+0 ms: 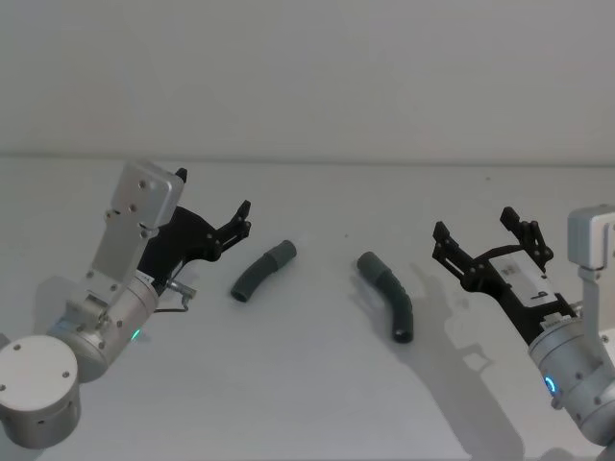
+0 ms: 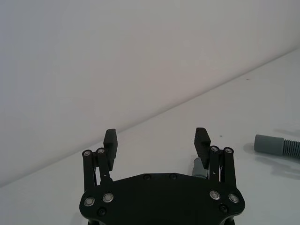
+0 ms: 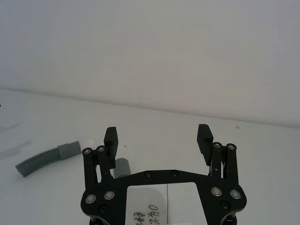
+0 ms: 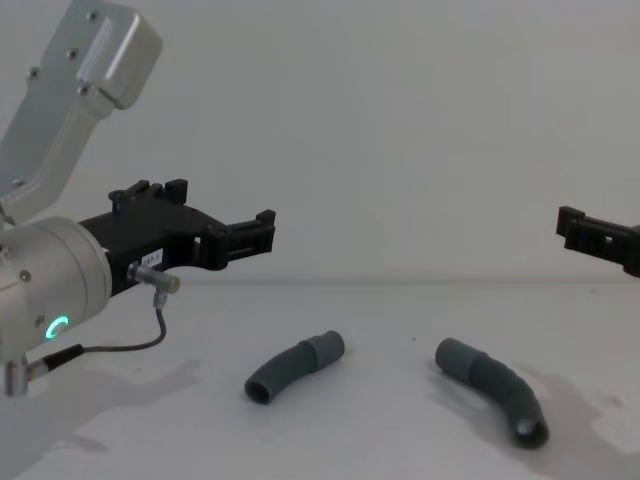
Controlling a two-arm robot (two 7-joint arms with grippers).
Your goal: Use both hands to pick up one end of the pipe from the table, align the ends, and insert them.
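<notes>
Two curved, dark ribbed pipe pieces flat on the white table [image 1: 307,394], well apart from each other. Left pipe piece [image 1: 260,273] with its lighter left cuff [image 1: 282,254] at the far end, angled toward the middle. Right pipe piece [image 1: 393,293] with its right cuff [image 1: 370,262] also at the far end, open ribbed end nearer. Left end effector [image 1: 239,221] hovering just left of the left pipe piece, touching nothing. Right end effector [image 1: 473,224] off to the right of the right pipe piece, jaws spread wide, holding nothing.
</notes>
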